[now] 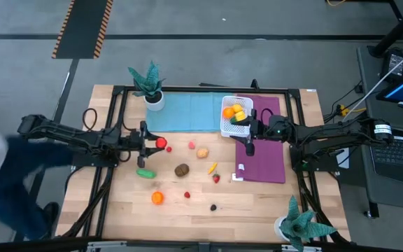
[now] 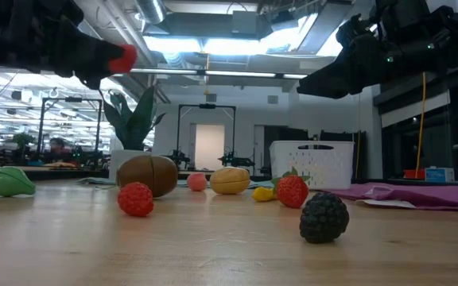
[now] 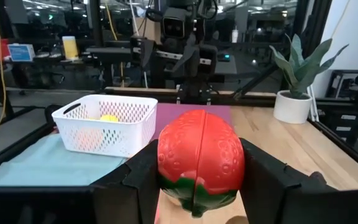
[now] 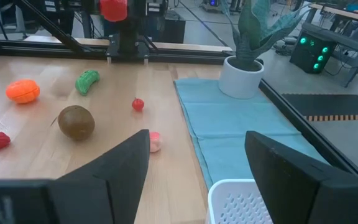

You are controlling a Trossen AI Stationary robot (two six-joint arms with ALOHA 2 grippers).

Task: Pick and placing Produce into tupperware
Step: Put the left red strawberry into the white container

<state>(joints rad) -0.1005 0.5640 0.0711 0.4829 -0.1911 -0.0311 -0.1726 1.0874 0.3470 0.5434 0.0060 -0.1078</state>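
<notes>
Left gripper (image 3: 201, 186) jaws clamped on red strawberry (image 3: 199, 160), tupperware (image 1: 236, 116) lies toward right arm; right gripper (image 4: 197, 168) jaws apart, empty.

Both arms are dark, slender and multi-jointed. The right gripper (image 4: 197, 171) has broad, flat, black fingers; the left gripper (image 3: 201, 180) has matching black, blocky fingers.

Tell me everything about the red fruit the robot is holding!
The red fruit looks like a toy strawberry: shiny, plastic-looking, bumpy red skin, green leaves at its lower end, and a seam down the middle as if made of two halves. The left gripper squeezes it between its dark fingers, one on each side. It is lifted off the table, on the left side, across from the white basket.
</notes>
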